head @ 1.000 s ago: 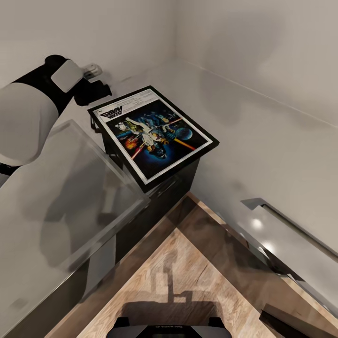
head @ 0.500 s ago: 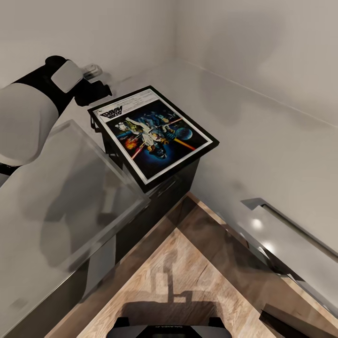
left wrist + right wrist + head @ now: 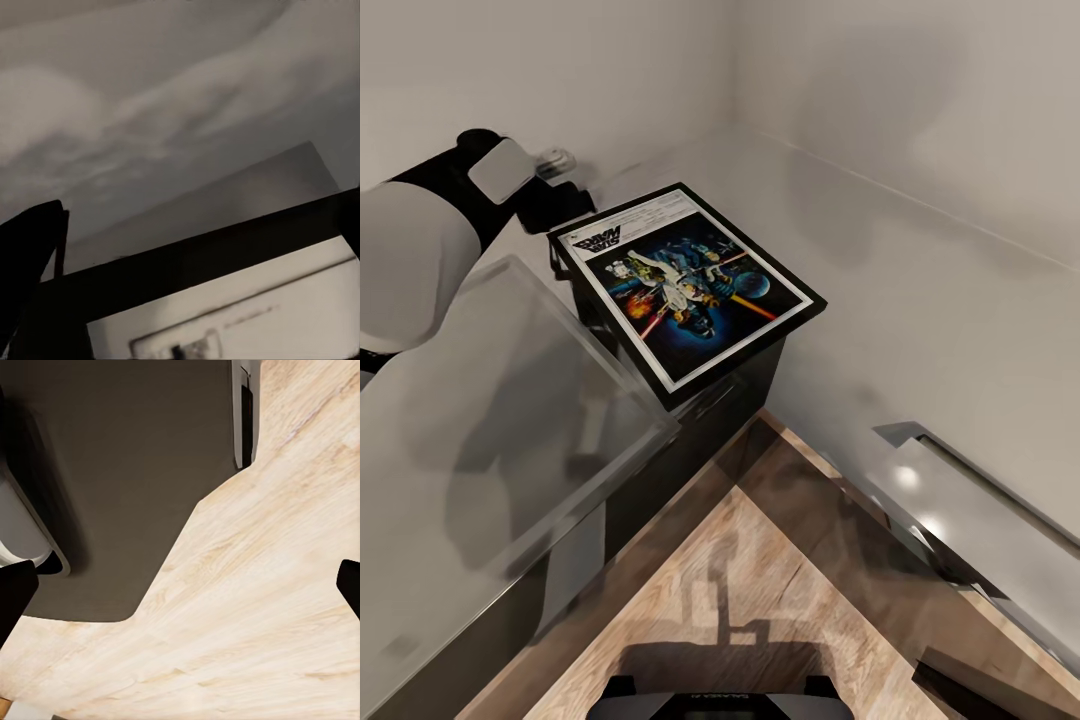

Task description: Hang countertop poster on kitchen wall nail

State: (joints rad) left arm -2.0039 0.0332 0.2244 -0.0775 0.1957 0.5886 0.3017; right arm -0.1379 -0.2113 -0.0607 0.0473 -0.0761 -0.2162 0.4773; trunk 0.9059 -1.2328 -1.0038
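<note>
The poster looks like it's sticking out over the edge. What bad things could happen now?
1. The poster lies with one corner past the countertop edge, over the wooden floor. A nudge might tip it off.
2. The left gripper sits right at the title end. One dark finger shows beside the frame, so it may push the poster instead of grabbing it.
</note>
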